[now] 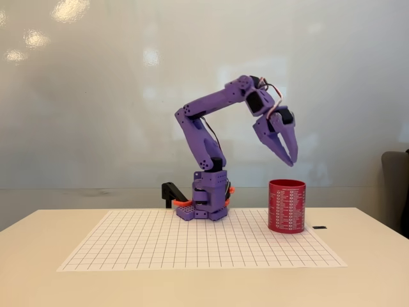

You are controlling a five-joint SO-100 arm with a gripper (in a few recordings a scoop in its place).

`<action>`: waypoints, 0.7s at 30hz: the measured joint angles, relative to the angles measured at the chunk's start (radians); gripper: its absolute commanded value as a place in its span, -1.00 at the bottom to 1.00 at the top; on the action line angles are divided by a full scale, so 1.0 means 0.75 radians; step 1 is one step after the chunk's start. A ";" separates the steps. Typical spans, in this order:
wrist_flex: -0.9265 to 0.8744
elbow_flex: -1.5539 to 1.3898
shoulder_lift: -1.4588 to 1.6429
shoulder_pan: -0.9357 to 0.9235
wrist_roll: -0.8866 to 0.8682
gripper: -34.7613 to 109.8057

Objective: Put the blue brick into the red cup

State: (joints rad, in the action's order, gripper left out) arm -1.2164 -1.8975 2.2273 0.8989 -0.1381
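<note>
Fixed view: the gripper [291,160] hangs above the cup [287,205], fingers together at the tips, nothing visible between them. I cannot find the brick. It should be light, rigid, slick; pinch its flat sides.

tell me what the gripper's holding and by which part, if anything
Nothing that can be seen. The gripper hangs above the red cup with its fingers close together and nothing visible between them.

Purple arm bent over, gripper [291,160] pointing down, seemingly closed.
</note>
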 measured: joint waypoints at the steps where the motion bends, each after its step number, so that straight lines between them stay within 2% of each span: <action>1: 0.065 0.000 0.002 -0.078 0.016 -0.53; 8: 0.524 -0.055 0.033 -0.591 0.025 -0.53; 12: 0.730 -0.119 0.131 -0.841 -0.047 -0.53; 17: 0.796 -0.209 0.360 -1.039 -0.055 -0.53; 21: 0.734 -0.307 0.673 -1.117 -0.053 -0.53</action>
State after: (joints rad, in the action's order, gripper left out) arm -0.6657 -2.1276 2.7320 0.0614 -0.1779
